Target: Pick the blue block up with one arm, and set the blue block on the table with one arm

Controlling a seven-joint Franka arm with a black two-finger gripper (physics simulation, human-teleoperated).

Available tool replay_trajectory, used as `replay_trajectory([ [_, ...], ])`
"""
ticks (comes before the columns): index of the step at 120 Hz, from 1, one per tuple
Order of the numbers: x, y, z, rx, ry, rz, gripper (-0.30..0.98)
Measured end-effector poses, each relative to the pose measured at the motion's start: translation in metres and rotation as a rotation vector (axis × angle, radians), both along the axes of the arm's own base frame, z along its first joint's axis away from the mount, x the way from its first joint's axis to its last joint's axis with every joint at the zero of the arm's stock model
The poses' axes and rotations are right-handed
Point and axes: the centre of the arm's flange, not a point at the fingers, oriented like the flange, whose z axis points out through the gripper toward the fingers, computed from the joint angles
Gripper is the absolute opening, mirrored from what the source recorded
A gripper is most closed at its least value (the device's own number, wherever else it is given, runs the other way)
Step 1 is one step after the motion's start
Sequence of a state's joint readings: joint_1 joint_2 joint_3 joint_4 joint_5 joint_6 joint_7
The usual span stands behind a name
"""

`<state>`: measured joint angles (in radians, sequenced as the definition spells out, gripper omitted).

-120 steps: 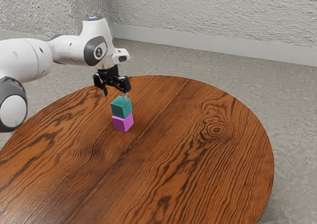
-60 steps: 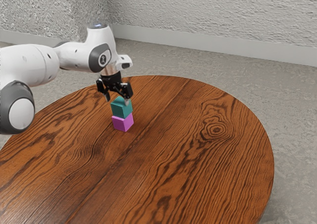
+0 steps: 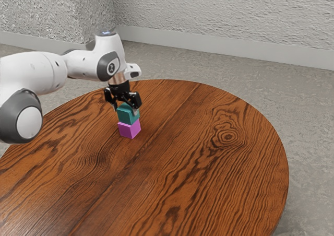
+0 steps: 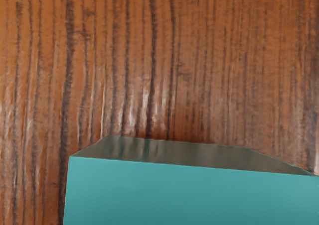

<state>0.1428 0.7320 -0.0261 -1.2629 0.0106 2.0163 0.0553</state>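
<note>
Teal in shade, the blue block (image 3: pixel 126 114) sits on top of a pink block (image 3: pixel 129 130), the two making a small upright stack on the wooden counter (image 3: pixel 209 168). The pink block rests directly on the wood, and the blue block touches it from above, their sides roughly in line.

Black fingers (image 3: pixel 137 100) point down over the stack. They stand open, spread to either side of the blue block's upper part, with their tips reaching down around its top edges. Whether either tip touches the block is too small to tell.

White and dark grey, the arm (image 3: pixel 36 71) comes in from the exterior view's left, bends at a rounded joint and drops to the fingers above the blocks. A small lens housing (image 3: pixel 133 70) juts out from it just above them.

Round-edged and reddish brown, the counter carries dark wavy grain with a ringed knot (image 3: pixel 228 137) well apart from the stack, toward the exterior view's right. Grey floor (image 3: pixel 310 121) lies beyond the rim, then a pale baseboard (image 3: pixel 235 50) and a rough, light wall (image 3: pixel 235 16).

In the wrist view, the blue block shows a smooth, bright face close to the camera and a darker, greyish side, with streaked wood beyond.
</note>
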Motion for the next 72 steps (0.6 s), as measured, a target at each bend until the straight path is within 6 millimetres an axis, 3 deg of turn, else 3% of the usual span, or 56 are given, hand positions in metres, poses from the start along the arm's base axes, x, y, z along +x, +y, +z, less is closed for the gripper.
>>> replay_trajectory([
  [15, 0.001, -0.0011, -0.0035, -0.002, 0.002, -0.002, 0.67],
  [53, 0.0016, -0.0027, -0.0022, -0.004, -0.001, -0.003, 0.46],
  [72, 0.0015, -0.0033, -0.0021, -0.004, -0.001, -0.004, 0.43],
])
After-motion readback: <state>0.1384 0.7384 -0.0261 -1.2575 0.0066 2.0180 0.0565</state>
